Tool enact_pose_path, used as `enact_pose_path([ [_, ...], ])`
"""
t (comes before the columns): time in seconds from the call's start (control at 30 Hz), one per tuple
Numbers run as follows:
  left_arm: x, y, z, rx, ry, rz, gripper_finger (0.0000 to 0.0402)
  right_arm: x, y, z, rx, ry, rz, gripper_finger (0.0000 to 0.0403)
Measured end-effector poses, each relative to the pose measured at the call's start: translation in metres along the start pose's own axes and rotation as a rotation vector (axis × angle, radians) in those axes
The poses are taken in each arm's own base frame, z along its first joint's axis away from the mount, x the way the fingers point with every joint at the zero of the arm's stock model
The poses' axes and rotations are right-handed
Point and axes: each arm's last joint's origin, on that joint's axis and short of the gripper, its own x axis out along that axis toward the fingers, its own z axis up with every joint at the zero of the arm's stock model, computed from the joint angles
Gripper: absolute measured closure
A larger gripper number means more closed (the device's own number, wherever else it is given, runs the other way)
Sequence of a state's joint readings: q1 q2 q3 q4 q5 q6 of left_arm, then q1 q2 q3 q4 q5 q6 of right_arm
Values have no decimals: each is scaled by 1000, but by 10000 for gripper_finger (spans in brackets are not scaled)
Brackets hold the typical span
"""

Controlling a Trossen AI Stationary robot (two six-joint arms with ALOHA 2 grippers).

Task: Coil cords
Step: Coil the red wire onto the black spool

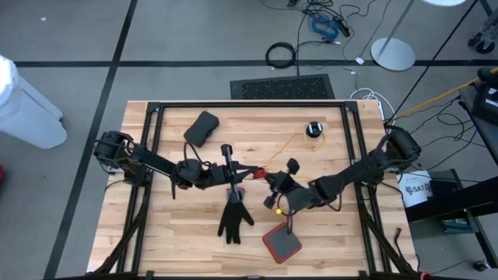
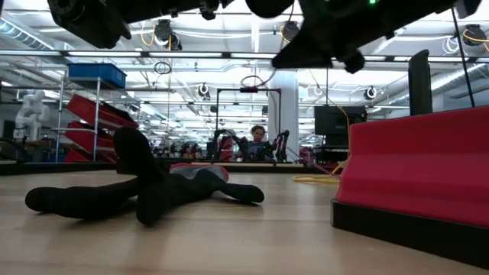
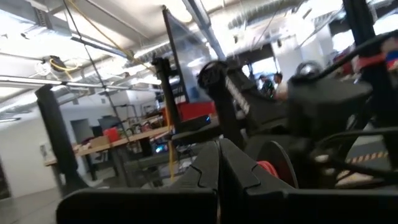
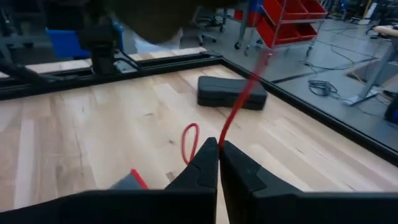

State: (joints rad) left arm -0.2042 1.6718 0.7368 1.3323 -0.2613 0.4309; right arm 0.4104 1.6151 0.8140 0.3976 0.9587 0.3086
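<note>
Our right tool (image 4: 219,149) is pinched shut on a red cord (image 4: 239,106); left tool (image 3: 219,155) pressed together, the cord running up to it. Yellow cord (image 1: 289,146) trails beyond the right tool to its puck (image 1: 313,129). Thin, limp, light: we'd grip near an end.

cord (image 4: 239,102): far end hidden | arms (image 2: 328,27): cropped, low view

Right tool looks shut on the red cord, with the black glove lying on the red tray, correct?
Not quite. The right tool is shut on the red cord, but the high view shows the black glove lying on bare wood beside the red tray.
</note>
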Motion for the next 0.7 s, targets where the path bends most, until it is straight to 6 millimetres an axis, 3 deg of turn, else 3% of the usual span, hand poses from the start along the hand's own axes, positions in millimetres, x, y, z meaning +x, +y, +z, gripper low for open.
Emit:
enact_pose_path([
  [0.3, 1, 3, -12, 74, 99, 3, 401, 29, 21, 9, -2, -5, -16, 403],
  [0.7, -1, 2, -20, 289, 191, 13, 401, 31, 26, 18, 13, -18, -2, 403],
])
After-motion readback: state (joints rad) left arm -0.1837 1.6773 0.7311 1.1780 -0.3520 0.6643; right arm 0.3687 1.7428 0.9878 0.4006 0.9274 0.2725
